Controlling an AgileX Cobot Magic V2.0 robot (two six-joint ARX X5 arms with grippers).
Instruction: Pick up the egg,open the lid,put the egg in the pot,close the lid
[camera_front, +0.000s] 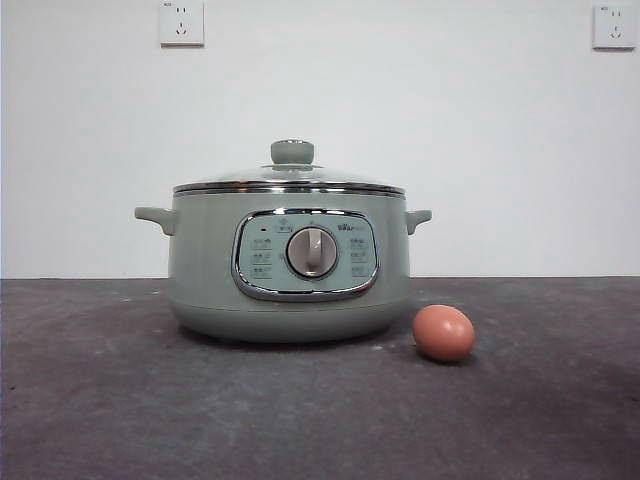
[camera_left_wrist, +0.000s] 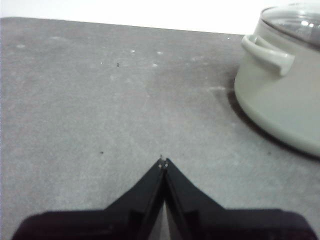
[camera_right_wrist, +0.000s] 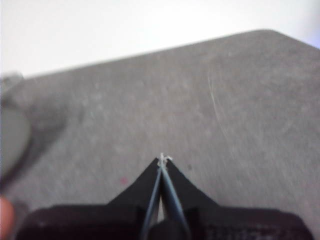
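From the front, the egg lies on the dark table just beside the electric pot, whose glass lid sits closed, so nothing has begun. The left wrist view shows the left gripper pressed together and empty over bare table, near the pot's handle. The right wrist view shows the right gripper likewise together and empty; the orange blur at the frame's corner is probably the egg, making this the likelier arm to take it.

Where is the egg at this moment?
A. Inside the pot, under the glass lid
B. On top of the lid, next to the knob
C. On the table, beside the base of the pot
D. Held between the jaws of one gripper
C: in the front view the egg lies on the table next to the base of the pot, while the lid is on and both grippers are shut on nothing.
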